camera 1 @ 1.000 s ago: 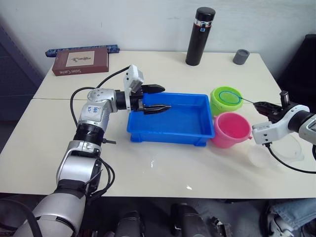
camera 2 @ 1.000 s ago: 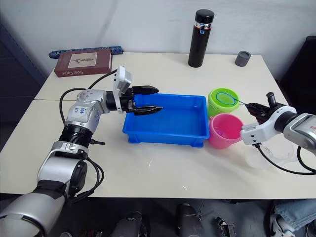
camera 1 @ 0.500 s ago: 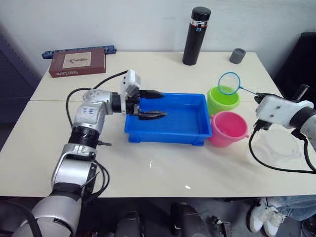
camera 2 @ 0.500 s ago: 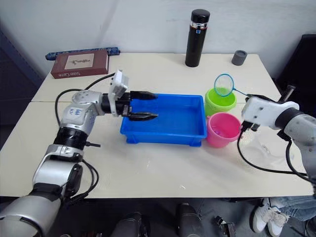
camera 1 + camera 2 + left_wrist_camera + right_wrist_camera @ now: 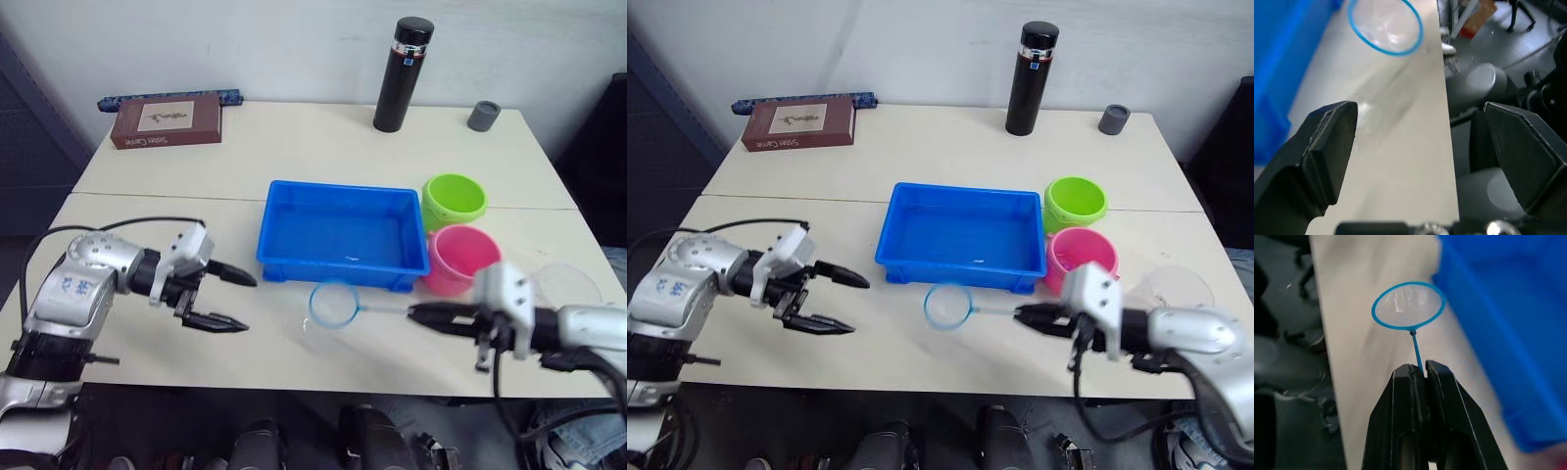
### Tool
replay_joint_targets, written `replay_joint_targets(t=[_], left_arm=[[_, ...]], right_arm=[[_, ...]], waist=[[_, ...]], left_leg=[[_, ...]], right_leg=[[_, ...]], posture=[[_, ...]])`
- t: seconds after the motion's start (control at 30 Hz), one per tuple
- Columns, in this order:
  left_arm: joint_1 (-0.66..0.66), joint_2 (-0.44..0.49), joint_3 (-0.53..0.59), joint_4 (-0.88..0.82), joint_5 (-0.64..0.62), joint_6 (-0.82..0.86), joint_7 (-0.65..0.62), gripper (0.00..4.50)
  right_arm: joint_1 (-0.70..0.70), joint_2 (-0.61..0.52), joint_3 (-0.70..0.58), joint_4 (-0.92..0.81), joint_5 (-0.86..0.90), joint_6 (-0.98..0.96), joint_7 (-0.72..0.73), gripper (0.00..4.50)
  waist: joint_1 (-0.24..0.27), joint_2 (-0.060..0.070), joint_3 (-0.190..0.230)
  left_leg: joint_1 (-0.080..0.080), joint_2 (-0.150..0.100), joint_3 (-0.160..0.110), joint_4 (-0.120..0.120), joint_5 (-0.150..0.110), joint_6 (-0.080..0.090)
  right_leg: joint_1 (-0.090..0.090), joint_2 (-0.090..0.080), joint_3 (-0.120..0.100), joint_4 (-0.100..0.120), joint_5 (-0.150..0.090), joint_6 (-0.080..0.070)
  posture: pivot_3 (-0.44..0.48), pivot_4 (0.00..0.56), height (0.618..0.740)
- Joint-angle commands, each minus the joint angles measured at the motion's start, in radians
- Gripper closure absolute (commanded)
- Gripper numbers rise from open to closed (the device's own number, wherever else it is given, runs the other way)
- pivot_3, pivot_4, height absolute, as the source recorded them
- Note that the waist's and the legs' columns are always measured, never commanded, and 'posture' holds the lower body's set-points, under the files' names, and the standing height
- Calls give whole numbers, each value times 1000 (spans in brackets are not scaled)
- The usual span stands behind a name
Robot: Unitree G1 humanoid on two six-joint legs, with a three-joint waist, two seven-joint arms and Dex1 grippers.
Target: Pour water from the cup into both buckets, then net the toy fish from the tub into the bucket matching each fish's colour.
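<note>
The net (image 5: 333,305) hangs low over the table just in front of the blue tub (image 5: 285,231). My right gripper (image 5: 415,313) is shut on its thin handle, seen close in the right wrist view with the hoop (image 5: 1408,305) beyond the fingers (image 5: 1400,396). My left gripper (image 5: 245,304) is open and empty over the table, left of the net and the tub's front left corner. The green bucket (image 5: 454,201) and pink bucket (image 5: 460,257) stand right of the tub. The clear cup (image 5: 570,287) sits at the far right. The toy fish are out of view.
A tall black flask (image 5: 409,73) and a small grey cap (image 5: 484,115) stand at the table's back. A brown book (image 5: 165,119) lies at the back left. The table's front edge runs just below both grippers.
The right gripper carried the net from above the green bucket down to the front of the tub. The left gripper left the tub's left end and drew back to the front left.
</note>
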Motion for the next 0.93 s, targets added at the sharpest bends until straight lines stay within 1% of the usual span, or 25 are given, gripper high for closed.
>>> replay_joint_targets(t=[0.03,0.13,0.2,0.23,0.27,0.33,0.37,0.4,0.43,0.47,0.53,0.6,0.63,0.7,0.73,0.77,0.83,0.93], left_arm=[[36,9,35,-60,12,-40,58,39],[54,-2,47,-72,1,-26,110,39],[54,-9,63,-74,-25,7,136,0],[50,-13,74,-67,-39,25,147,0],[40,-19,89,-54,-61,49,160,0],[19,-30,113,-34,-99,97,182,0],[10,-34,124,-21,-116,118,186,0],[1,-38,133,-8,-131,129,189,0],[-4,-40,139,1,-141,136,191,0],[-19,-46,148,23,-152,148,196,0],[-59,-56,165,79,-166,164,207,0],[-112,-64,178,158,-166,162,215,0],[-129,-66,180,184,-164,160,215,0],[-189,-68,179,295,-133,116,212,0],[-211,-68,177,338,-120,96,207,0],[-230,-69,172,375,-106,75,203,0],[-259,-74,160,431,-84,39,196,0],[-296,-95,151,477,-79,7,172,0]], right_arm=[[-28,51,111,119,-163,-184,-12,4500],[-43,78,153,206,-229,-268,-15,4500],[-37,80,149,234,-244,-277,-19,3626],[-29,81,134,235,-238,-264,-28,3301],[-17,79,97,222,-217,-239,-42,2873],[15,71,0,175,-153,-172,-69,1849],[32,67,-60,144,-114,-126,-85,1495],[55,64,-125,111,-73,-80,-97,1009],[71,62,-169,87,-45,-46,-105,398],[108,63,-247,55,-14,-6,-116,18],[191,72,-422,-3,50,71,-129,18],[281,91,-626,-41,118,149,-133,18],[309,95,-688,-52,141,175,-136,18],[388,119,-890,-18,159,223,-138,18],[418,126,-956,-3,165,236,-137,18],[441,132,-1008,13,169,244,-133,18],[467,139,-1066,41,172,246,-137,18],[504,158,-1095,65,141,221,-144,18]], waist=[[0,0,0],[0,0,0],[1,0,0],[1,0,0],[1,0,0],[2,0,0],[2,0,0],[3,0,0],[2,0,0],[2,0,0],[5,0,0],[15,0,0],[18,-1,0],[21,-1,-1],[25,-2,-1],[25,-2,-1],[22,-3,-2],[16,-3,-2]], left_leg=[[0,0,0,0,0,0],[1,0,1,0,0,0],[0,0,1,0,0,0],[0,0,1,0,0,0],[0,0,1,0,0,0],[0,1,1,0,0,0],[0,1,1,0,0,0],[0,1,1,0,0,0],[0,1,1,0,0,0],[0,1,1,0,0,0],[1,1,1,0,0,0],[0,1,0,0,0,0],[0,1,0,-1,0,0],[0,0,1,-1,0,0],[0,-1,1,-1,0,0],[1,-4,2,-1,0,0],[1,-6,2,-2,0,1],[1,-6,2,-2,0,1]], right_leg=[[0,0,0,0,0,0],[-1,0,-1,1,0,0],[-1,0,-1,2,0,0],[-1,-1,-1,2,0,0],[-1,-2,-1,2,0,0],[-1,-5,-1,2,0,0],[-1,-5,-1,2,0,0],[-1,-5,-2,3,0,0],[-1,-5,-2,3,0,0],[-1,-5,-2,3,0,0],[0,-4,-2,3,0,0],[-1,-1,-3,2,0,0],[0,1,-3,2,0,0],[0,2,-2,1,0,0],[0,1,-2,1,1,1],[0,2,-1,0,1,1],[0,2,0,-1,1,1],[0,2,0,-1,1,1]], posture=[[0,150,740],[0,150,740],[0,150,740],[0,150,740],[0,150,740],[0,150,740],[0,150,740],[0,150,740],[0,150,740],[0,150,740],[0,150,740],[0,150,740],[0,150,740],[0,150,740],[0,150,740],[0,150,740],[0,150,740],[0,150,740]])
